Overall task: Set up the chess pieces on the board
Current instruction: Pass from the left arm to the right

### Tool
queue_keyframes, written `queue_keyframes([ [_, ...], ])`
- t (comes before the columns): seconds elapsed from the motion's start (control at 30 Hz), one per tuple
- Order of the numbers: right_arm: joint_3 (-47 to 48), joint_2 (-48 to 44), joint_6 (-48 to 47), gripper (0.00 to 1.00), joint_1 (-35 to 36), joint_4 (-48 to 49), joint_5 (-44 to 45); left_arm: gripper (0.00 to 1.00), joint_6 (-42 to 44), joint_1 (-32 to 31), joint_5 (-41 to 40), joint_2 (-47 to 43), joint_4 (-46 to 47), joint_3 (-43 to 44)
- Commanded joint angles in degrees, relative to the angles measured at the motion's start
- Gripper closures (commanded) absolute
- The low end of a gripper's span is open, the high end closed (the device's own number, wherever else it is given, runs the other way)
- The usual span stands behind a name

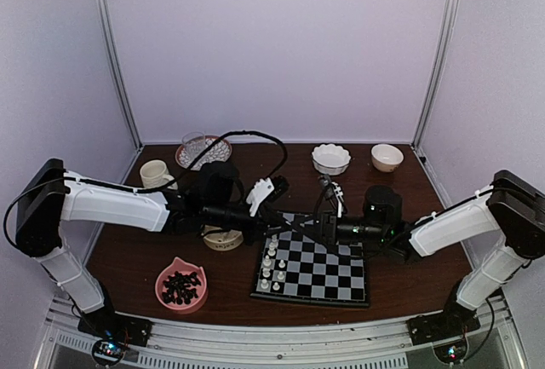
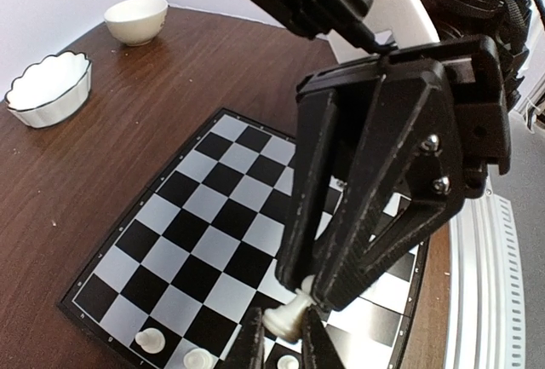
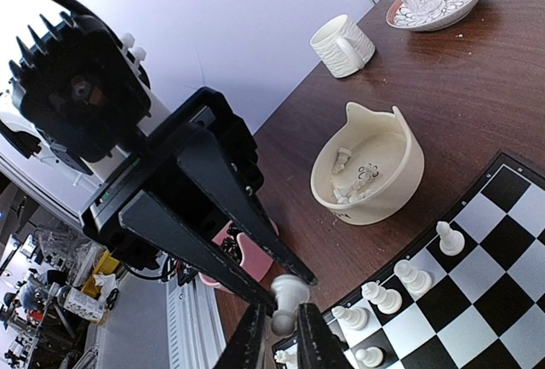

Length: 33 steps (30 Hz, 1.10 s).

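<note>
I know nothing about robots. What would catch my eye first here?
Two robot arms meet over the chessboard, the left gripper and right gripper both pinching one white chess piece. Left of the board, a cream cat-eared bowl holds more white pieces. A pink bowl at the front left holds dark pieces.

Lower middle: chess pieces (image 1: 271, 268) stand on the left of the board (image 1: 328, 272); a bowl (image 1: 161, 285) sits further left.
</note>
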Motion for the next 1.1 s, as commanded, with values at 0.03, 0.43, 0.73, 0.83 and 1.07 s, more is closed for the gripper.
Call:
queue_keyframes([
  [0.03,1.6,0.8,0.2,0.87,-0.1,0.8,-0.8,0.9,0.7,-0.4,-0.3,0.0,1.7,0.5],
  [0.43,2.3,-3.2,-4.6,1.0,-0.4,-9.0,3.5,0.69,0.8,-0.3,0.2,-3.6,4.4,-3.6],
  [0.73,12.3,-7.9,-20.9,1.0,-0.6,-40.8,6.8,0.5,-0.6,0.6,-11.9,-18.3,5.5,-11.5],
  [0.83,16.9,-7.8,-24.4,1.0,-0.2,-51.7,9.2,0.48,-2.5,1.1,-20.7,-21.7,4.3,-13.7],
  [1.07,29.0,-3.9,-29.0,1.0,2.9,-72.7,15.2,0.47,-3.9,1.2,-43.1,-28.7,1.0,-16.5],
])
